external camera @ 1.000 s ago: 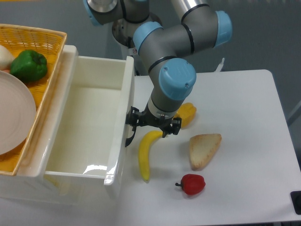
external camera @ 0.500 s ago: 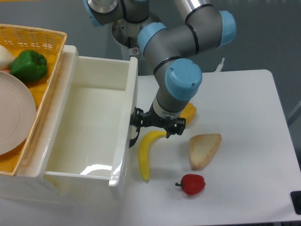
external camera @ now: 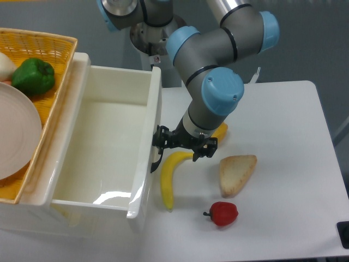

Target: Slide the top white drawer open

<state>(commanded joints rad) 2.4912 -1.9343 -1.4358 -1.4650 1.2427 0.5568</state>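
The top white drawer (external camera: 156,112) is a deep glossy box pulled out to the right from the cabinet (external camera: 80,64); its inside holds nothing. The black curved handle (external camera: 155,162) is on its front wall. My gripper (external camera: 184,148) hangs right against that front, pointing down. The jaws stand apart, so it is open. The left finger (external camera: 160,138) sits at the handle, and the right finger (external camera: 209,147) is over the table.
A banana (external camera: 169,179) lies just below the gripper, with a yellow fruit (external camera: 220,131) behind it. A slice of bread (external camera: 236,173) and a red pepper (external camera: 222,213) lie further right. On the cabinet stands a yellow basket (external camera: 41,42) holding a green pepper (external camera: 34,75) and a plate (external camera: 16,131).
The drawer front has slid further right, out of the cabinet, and the gripper moved right with it at the handle. The items on the table stayed put.
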